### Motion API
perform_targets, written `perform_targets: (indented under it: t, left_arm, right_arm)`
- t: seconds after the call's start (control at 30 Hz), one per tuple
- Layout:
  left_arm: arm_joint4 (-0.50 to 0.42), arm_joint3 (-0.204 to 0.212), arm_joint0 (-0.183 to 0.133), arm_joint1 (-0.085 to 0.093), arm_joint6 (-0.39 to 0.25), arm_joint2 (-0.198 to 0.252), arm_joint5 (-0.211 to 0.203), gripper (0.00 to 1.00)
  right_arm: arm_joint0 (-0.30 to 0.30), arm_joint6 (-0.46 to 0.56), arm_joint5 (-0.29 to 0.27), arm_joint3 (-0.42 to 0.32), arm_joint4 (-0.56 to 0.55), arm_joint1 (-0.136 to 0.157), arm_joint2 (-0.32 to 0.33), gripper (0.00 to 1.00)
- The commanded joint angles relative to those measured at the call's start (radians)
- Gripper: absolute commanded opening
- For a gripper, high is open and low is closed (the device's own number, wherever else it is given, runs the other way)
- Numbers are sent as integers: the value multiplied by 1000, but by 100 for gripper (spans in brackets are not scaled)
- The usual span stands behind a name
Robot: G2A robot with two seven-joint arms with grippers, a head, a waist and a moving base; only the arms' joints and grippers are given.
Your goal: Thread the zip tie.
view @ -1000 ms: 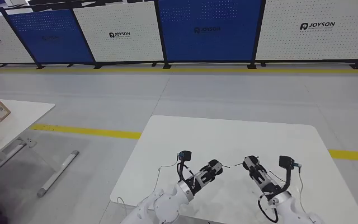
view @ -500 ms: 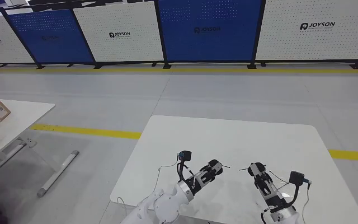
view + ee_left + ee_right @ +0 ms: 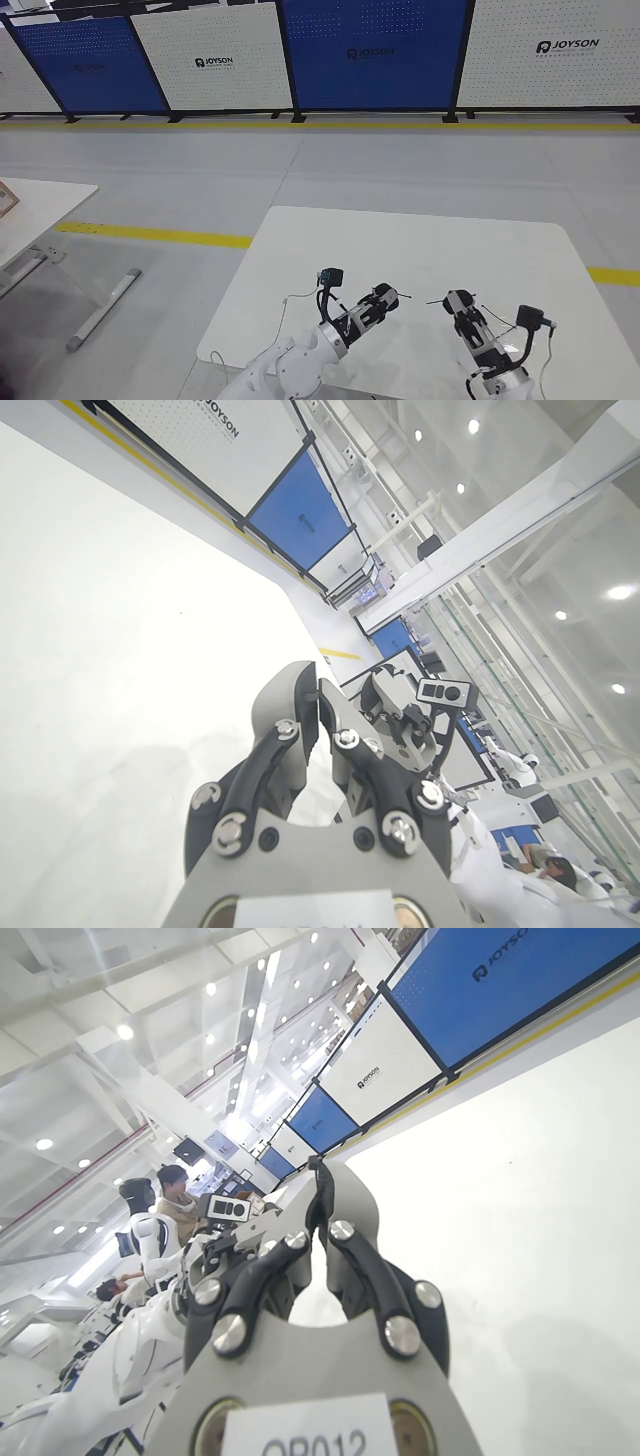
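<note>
The 2 tools hang apart over the bench (image 3: 420,240), close to its robot-side edge, with bare bench beyond. The right tool (image 3: 320,1178) pinches the black zip tie (image 3: 313,1162), its head poking past the tips in the wrist view; from above it is a thin sliver. The left tool (image 3: 318,690) is pressed together.

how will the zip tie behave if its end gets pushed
Probably springy, not limp: the zip tie stands straight out past the right pincer without sagging. Likely very light, being a thin strap. It could twist or slip, since only a narrow strip is pinched.
</note>
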Motion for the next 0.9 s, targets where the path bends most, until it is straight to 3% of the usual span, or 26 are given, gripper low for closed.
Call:
perform_targets:
  t: [0.0, 0.1, 0.43, 0.87]
  left_arm:
    - [0, 0, 0, 0, 0, 0, 0, 0]
    - [0, 0, 0, 0, 0, 0, 0, 0]
    - [0, 0, 0, 0, 0, 0, 0, 0]
    - [0, 0, 0, 0, 0, 0, 0, 0]
  right_arm:
    - [13, -7, 11, 13, 6, -6, -8, 0]
    - [40, -2, 32, 37, -13, -18, -40, 0]
    - [40, -1, 34, 35, -11, -19, -40, 0]
    - [92, 7, 84, 64, -33, -50, -84, 0]
